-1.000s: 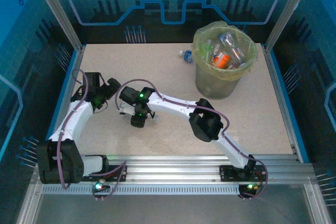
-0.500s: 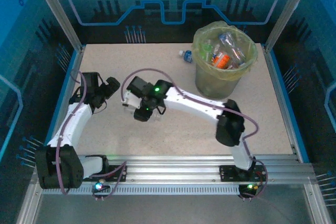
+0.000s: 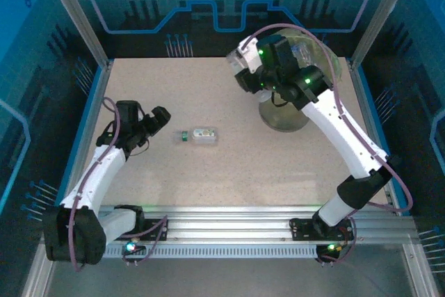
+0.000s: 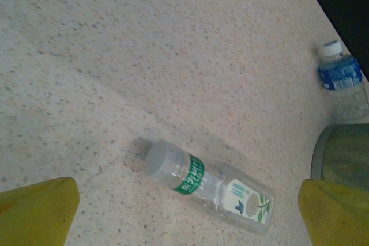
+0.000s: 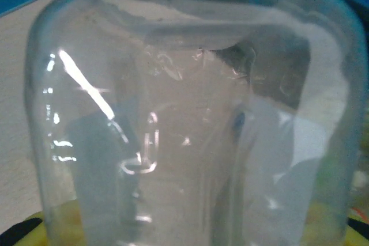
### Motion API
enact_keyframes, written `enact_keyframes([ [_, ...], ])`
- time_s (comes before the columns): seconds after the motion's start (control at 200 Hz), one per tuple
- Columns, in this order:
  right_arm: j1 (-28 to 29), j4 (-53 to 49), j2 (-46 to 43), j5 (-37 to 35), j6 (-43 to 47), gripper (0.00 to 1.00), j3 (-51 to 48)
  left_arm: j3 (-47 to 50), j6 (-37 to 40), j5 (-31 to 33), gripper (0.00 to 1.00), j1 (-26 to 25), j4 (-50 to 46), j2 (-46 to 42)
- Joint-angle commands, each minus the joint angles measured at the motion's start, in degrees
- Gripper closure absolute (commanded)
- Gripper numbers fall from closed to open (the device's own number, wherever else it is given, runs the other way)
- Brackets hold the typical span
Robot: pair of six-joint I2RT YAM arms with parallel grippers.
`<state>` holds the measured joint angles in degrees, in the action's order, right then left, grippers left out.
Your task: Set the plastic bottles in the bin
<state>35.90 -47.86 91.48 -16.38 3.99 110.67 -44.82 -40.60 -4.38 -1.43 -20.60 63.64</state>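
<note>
Table (image 3: 278, 165) first: speckled beige top, mostly bare in the top view. Bin (image 3: 284, 117) stands far right on it, but you see little of it from above. The right arm (image 3: 348, 137) crosses over it and hides most of the rim and the inside. Just the lower wall and a bit of yellow-green bag on the right side show. In the left wrist cam the bin is a grey-green wall cut off by the right edge.

Right gripper (image 3: 245, 71) is up high by the bin's left rim, clamped on a clear bottle (image 5: 190, 131). In its wrist cam that bottle is so close you get only see-through plastic w/ glare streaks. No label or cap is readable, and its near end is cut off by the frame. Whether it's over the bin opening or just beside it, you can't tell from above.

Left arm (image 3: 104, 165) reaches in from the near left. Left gripper (image 3: 161, 117) is spread wide, holding nothing. Its yellow fingertips (image 4: 37, 211) sit in the two bottom corners of the wrist cam, cut off.

Green-label bottle (image 3: 198, 135) lies on its side mid-table, just right of the left gripper, untouched, cap end toward the gripper. Label text is too small to read in the top view.

Blue-label bottle (image 4: 340, 76), white cap, lies at the far side beside the bin; its lower body is lost at the bin wall & frame edge
</note>
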Motion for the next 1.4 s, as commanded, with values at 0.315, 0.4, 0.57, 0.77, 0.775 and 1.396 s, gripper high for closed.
enact_keyframes([
  [0.315,-7.5,5.9,7.4,-22.7,7.8,0.79,7.6,-1.5,-0.2,0.7,0.01,-3.0,-0.3,-0.1],
  [0.4,-9.1,6.8,9.6,-24.7,9.0,0.79,8.9,-1.6,-0.1,0.9,0.01,-3.0,-0.6,-0.2],
  [0.57,-12.3,7.3,14.0,-28.1,12.0,0.77,11.5,-1.7,0.2,1.5,0.01,-3.0,-1.1,-0.3],
  [0.77,-14.9,5.2,18.7,-30.2,14.1,0.73,14.8,-2.0,0.4,1.9,0.01,-2.9,-1.2,0.1],
  [0.775,-15.0,5.2,18.8,-30.2,14.1,0.73,14.8,-2.0,0.4,1.9,0.01,-2.9,-1.2,0.1],
  [1.396,-15.4,-5.4,18.4,-22.2,10.4,0.24,13.9,-2.6,0.5,2.8,0.01,-3.0,-1.9,0.7],
])
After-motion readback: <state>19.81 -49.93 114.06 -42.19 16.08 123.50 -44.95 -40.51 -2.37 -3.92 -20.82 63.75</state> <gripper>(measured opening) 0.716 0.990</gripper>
